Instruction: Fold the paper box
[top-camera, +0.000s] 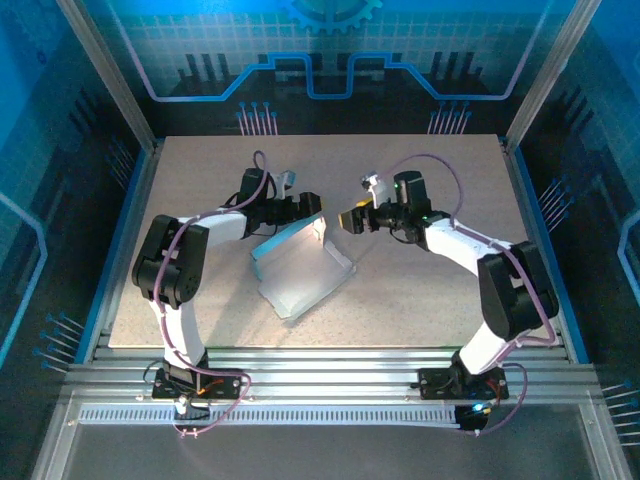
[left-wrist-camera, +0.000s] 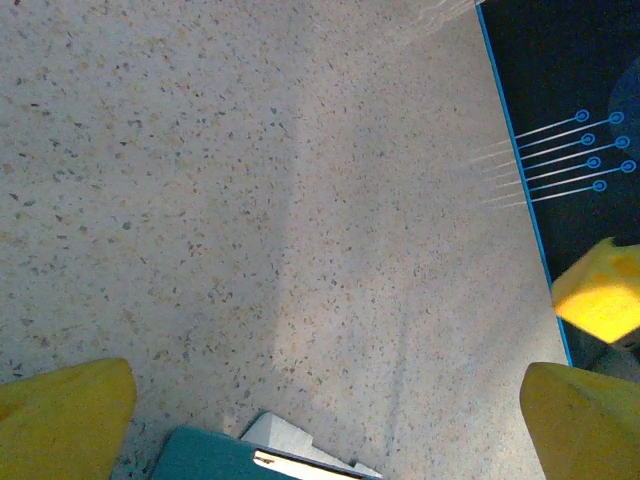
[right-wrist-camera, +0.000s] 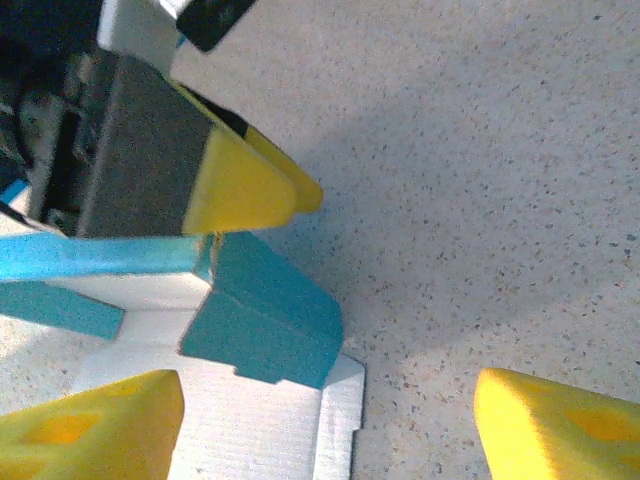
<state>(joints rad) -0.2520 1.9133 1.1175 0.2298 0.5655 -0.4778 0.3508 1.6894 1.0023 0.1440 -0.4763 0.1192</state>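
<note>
Yellow fingertips of the right gripper sit closest, spread wide over a corner of the light blue thin-cardboard paper box; nothing is clamped between them. Left gripper is also released, jaws fully spread. One of its yellow fingers is at the top edge of the box's raised blue wall: touching or just beside, can't tell.

Box sits near the middle of the speckled beige table, a bit toward the near edge and left of centre. Pale inner side up, far-edge wall standing, corner flap bent in, rest flat.

Risks, my read:
- No grip on anything, so the wall likely springs back down if the left finger lifts off.
- Right jaws closing here could crush the corner flap rather than tuck it.
- Thin sheet may skid on the table under a sideways push.
- Grippers are near each other; collision if both drive inward.

Pose: both arms reach inward from the near edge, elbows out, wrists turned so the grippers face each other across the box's far end.
</note>
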